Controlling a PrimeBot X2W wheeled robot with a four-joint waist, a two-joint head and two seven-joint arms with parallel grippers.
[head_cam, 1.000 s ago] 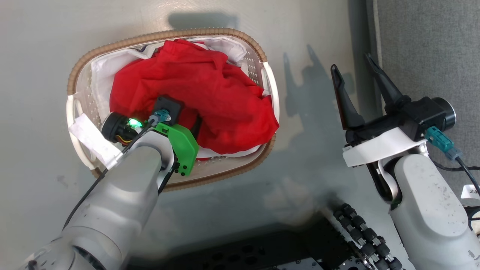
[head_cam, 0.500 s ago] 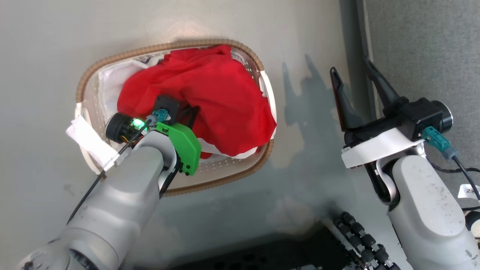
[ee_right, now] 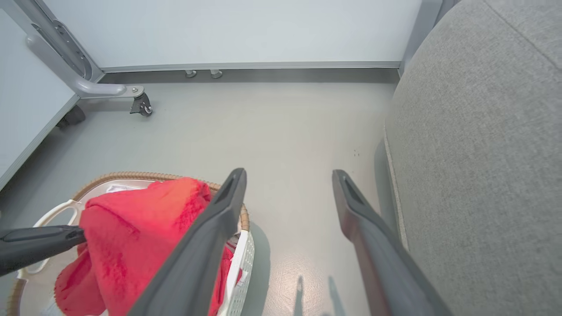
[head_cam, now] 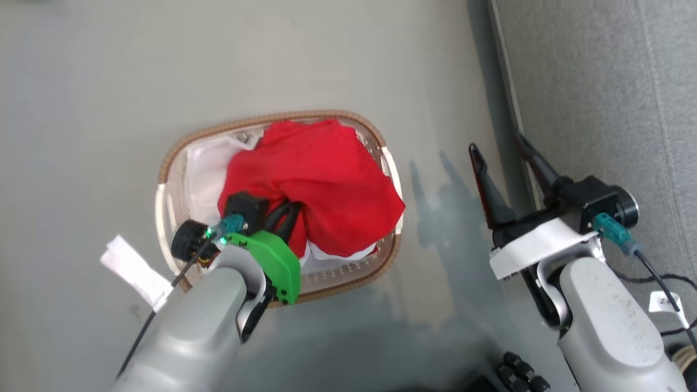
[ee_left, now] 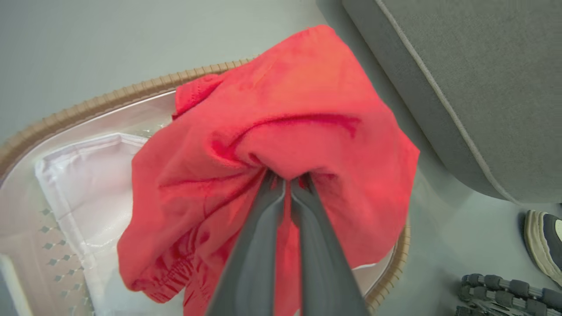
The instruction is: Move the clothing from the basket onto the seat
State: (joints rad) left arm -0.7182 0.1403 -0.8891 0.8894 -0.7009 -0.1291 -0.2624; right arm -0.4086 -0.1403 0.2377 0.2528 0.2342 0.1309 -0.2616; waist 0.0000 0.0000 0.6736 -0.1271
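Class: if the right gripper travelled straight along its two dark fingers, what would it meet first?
Probably the bare pale grey floor, in the gap between the brown-rimmed white plastic basket and the grey fabric seat; depth is unclear.

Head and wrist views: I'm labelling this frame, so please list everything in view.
basket: one, white with brown rim, on the floor
liner: one, white, inside the basket
clothing: one, red, bunched over the basket
seat: one, grey, right of the basket
shoe: one, dark with pale sole, on the floor
frame: one, grey, wheeled, far floor
left gripper: one, dark, shut on the clothing
right gripper: one, dark, open, beside the seat
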